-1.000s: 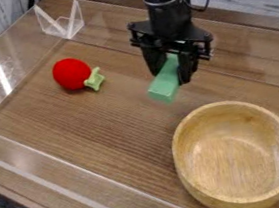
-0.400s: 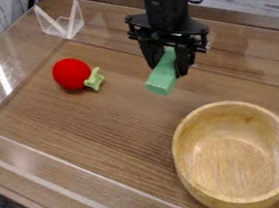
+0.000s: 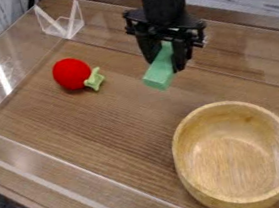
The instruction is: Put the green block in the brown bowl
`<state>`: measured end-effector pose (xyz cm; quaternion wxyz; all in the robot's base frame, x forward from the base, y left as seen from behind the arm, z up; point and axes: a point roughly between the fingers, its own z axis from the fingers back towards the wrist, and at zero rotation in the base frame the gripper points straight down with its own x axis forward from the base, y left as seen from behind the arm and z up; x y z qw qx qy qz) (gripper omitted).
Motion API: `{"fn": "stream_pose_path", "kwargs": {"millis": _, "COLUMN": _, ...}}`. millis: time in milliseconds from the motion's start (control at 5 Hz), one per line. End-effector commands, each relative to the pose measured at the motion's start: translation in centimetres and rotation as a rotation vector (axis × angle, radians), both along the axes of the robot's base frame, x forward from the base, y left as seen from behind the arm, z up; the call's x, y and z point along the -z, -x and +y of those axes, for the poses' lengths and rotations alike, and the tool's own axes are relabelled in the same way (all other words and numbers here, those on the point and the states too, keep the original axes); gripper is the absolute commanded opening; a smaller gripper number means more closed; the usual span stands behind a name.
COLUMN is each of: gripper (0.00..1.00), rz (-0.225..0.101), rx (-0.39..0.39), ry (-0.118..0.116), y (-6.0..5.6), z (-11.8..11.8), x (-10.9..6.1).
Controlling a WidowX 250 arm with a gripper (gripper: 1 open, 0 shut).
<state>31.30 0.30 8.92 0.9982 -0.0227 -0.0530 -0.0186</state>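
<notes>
The gripper (image 3: 169, 52) points straight down, and its 2 fingers (image 3: 179, 53) are clamped on the upper end of the green block (image 3: 161, 70), which hangs clear of the worktop (image 3: 80, 137). The block's long axis runs tilted, its top between the fingers and its lower end slanting down and toward the left of the picture. The brown bowl (image 3: 237, 153) sits well apart from it, nearer the camera and to the right, empty. The coming move likely means carrying the block that way until it hangs over the bowl's hollow. The red toy strawberry (image 3: 72, 73) lies off to the left, out of that path.
</notes>
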Motion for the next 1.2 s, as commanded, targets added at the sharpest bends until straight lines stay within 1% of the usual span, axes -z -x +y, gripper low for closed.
{"fn": "stream_pose_path", "kwargs": {"millis": 0, "gripper": 0.0, "rz": -0.088, "rx": -0.008, "ry": -0.006, "y": -1.1, "z": 0.8, "x": -2.7}}
{"fn": "stream_pose_path", "kwargs": {"millis": 200, "gripper": 0.0, "rz": -0.098, "rx": -0.007, "ry": -0.013, "y": -1.3, "z": 1.3, "x": -3.2}}
{"fn": "stream_pose_path", "kwargs": {"millis": 600, "gripper": 0.0, "rz": -0.083, "rx": 0.025, "ry": 0.032, "y": 3.0, "z": -4.9, "x": -3.1}}
{"fn": "stream_pose_path", "kwargs": {"millis": 800, "gripper": 0.0, "rz": -0.071, "rx": 0.046, "ry": 0.056, "y": 4.7, "z": -8.8, "x": -2.3}}
{"fn": "stream_pose_path", "kwargs": {"millis": 1000, "gripper": 0.0, "rz": -0.054, "rx": 0.064, "ry": 0.073, "y": 6.0, "z": -12.2, "x": -1.1}}
